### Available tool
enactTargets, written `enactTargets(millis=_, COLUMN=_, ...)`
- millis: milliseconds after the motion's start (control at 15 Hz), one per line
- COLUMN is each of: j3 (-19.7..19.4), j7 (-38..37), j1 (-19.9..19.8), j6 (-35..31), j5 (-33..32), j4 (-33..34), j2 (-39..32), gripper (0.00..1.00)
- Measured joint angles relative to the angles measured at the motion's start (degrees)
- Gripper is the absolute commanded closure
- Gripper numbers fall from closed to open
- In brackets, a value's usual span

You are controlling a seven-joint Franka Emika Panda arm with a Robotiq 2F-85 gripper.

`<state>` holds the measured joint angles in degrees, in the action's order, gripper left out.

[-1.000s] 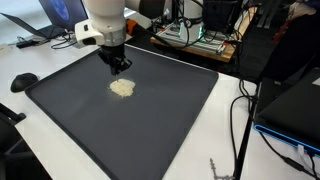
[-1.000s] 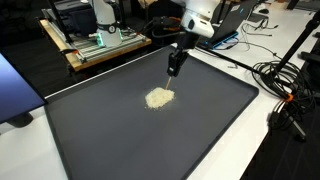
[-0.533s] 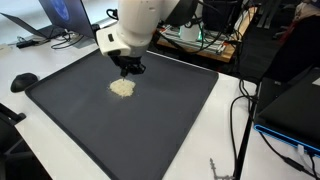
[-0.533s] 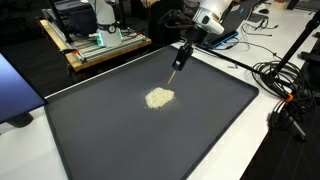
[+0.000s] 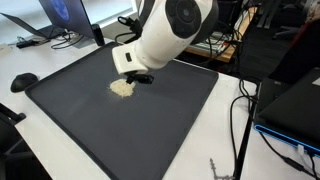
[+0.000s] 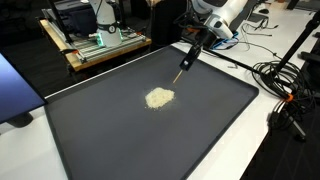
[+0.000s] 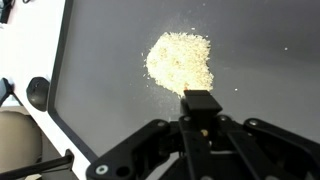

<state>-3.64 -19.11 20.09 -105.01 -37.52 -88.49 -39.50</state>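
A small heap of pale beige crumbs (image 5: 122, 88) (image 6: 159, 98) (image 7: 180, 62) lies on a large dark mat (image 5: 150, 130) (image 6: 120, 145) (image 7: 110, 60). My gripper (image 5: 140, 77) (image 6: 184, 64) (image 7: 200, 100) hangs tilted just beside and above the heap, not touching it. Its black fingers are pressed together, and I see nothing large between them. In the wrist view a tiny pale speck sits near the finger bases. The fingertips cover the heap's near edge in that view.
The mat lies on a white table (image 5: 60, 150). A black round object (image 5: 23, 81) (image 7: 38, 92) sits off the mat's corner. A laptop (image 5: 60, 15), a wooden bench with electronics (image 6: 95, 45) and cables (image 6: 280, 80) surround the mat.
The arm has swung and tilted over, carrying the gripper a little sideways past the heap and slightly lower. The fingers stayed shut and the heap has not moved.
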Motion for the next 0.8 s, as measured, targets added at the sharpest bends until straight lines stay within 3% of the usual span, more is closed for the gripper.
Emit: enactTargets(millis=800, j3=0.2, j7=-0.4, j1=2.9, j6=15.7, j5=0.0, j4=21.3, j2=-16.6, gripper=0.97)
